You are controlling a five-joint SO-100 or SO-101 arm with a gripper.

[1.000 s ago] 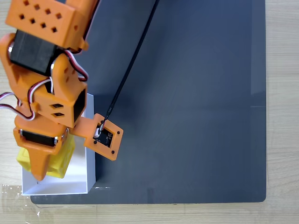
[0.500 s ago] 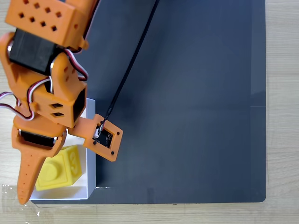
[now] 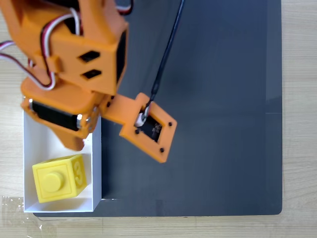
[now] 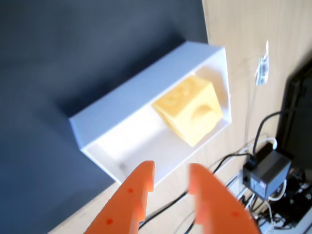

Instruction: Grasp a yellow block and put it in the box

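Digit 3 embossed on yellow block inside box; jaws apart, empty.

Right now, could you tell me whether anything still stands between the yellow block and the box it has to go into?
Nothing visible does: the yellow block already lies inside the white box, at the end nearest the table's edge in the fixed view. The hand is open above the box, apart from the block.
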